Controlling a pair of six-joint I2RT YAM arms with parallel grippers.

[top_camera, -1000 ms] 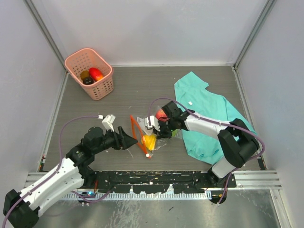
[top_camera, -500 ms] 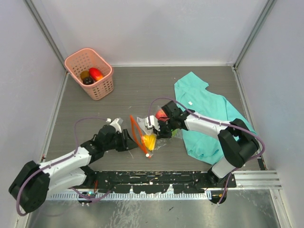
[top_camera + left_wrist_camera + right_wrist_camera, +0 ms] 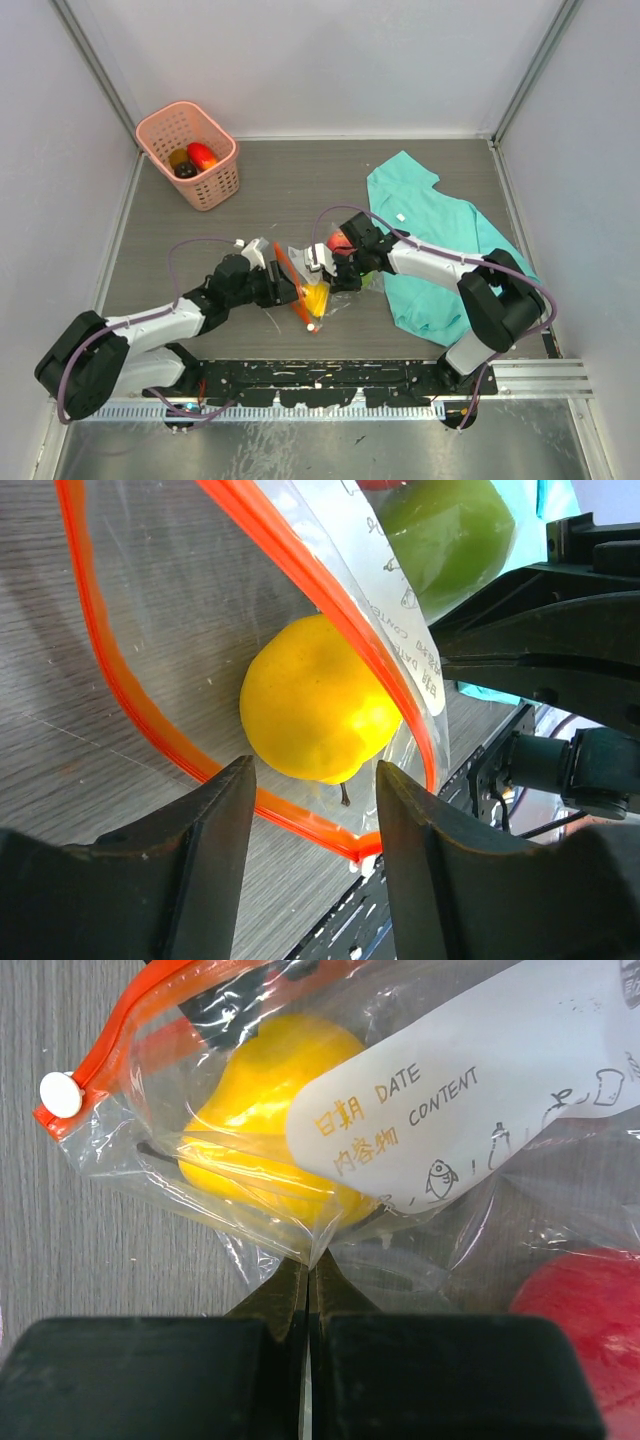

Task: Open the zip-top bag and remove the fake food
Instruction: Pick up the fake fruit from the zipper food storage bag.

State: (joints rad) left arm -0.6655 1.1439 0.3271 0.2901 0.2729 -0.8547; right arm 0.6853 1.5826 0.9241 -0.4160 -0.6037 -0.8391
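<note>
Top external view first, says the first speaker. The zip-top bag (image 3: 315,280) lies on the table (image 3: 300,190) between the two arms, just left of the teal cloth (image 3: 440,240). Is it open?

It is, says the second. In the left wrist view the orange zip strip (image 3: 300,570) spreads into a wide loop, so the opening step looks done. The white slider (image 3: 60,1093) sits at the end of the strip.

And the fake food (image 3: 315,700)?

Some is in the bag. A yellow piece lies just inside the mouth, with a green piece (image 3: 450,530) and a red piece (image 3: 580,1310) further in. A red-orange piece and a dark piece lie in the pink basket (image 3: 190,155), well apart at the back left, so removal seems partly done.

What of the arms?

The left gripper (image 3: 285,285) sits at the bag's mouth. Its fingers are about half spread and hold nothing, with the yellow piece just ahead between them. The right gripper (image 3: 335,272) is pinched tight on a fold of the bag's clear plastic beside the label (image 3: 470,1110), pinning the bag.

So what is left?

Three pieces at least, the yellow one likely first.
</note>
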